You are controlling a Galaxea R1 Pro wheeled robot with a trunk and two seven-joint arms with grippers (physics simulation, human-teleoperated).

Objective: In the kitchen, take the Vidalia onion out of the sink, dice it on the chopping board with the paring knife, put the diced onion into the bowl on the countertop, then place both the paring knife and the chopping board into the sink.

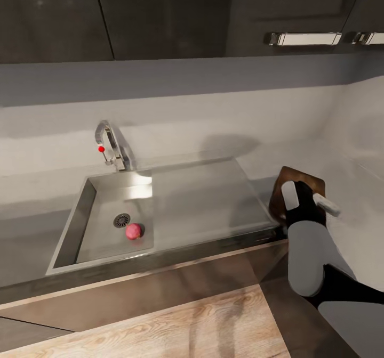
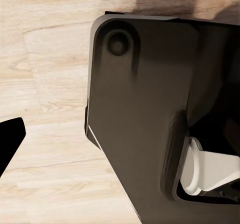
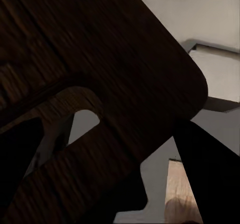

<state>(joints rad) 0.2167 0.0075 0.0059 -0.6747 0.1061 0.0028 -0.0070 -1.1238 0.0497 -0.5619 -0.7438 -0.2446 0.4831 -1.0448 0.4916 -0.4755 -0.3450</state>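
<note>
- steel first: the sink (image 1: 213,209) sits across the middle of the head view, basin on the left with its round drain, flat drainboard on the right, tap (image 1: 109,145) at the far left corner with its red-tipped lever.
- the vidalia onion (image 1: 133,231) lies on the basin floor, just beside the drain on its near-right side, nothing touching it. that is the thing i have to fetch first, and it is untouched.
- the chopping board (image 1: 298,179) is to the right of the sink, right at the drainboard's right edge. most of it is hidden behind my right arm, so i cannot tell whether it lies flat on the table (image 1: 32,241) or is tipped up.
- my right hand (image 1: 309,198) is over the board. in the right wrist view the dark wood grain (image 3: 100,59) runs right up against the camera, with the dark fingers (image 3: 210,169) near its rounded corner. my guess is the hand has the board's edge between its fingers, to shift it into a good cutting spot, but whether it is clamped on the wood or just around it i cannot tell.
- the left wrist view looks down past a dark part of the robot's own body at pale wood floor (image 2: 50,84), so i judge that arm is hanging low and idle. one dark finger (image 2: 10,139) shows at the edge; apart or together, i cannot tell.
- the left arm is the nearer one to the basin, so it looks the natural choice for the onion.
</note>
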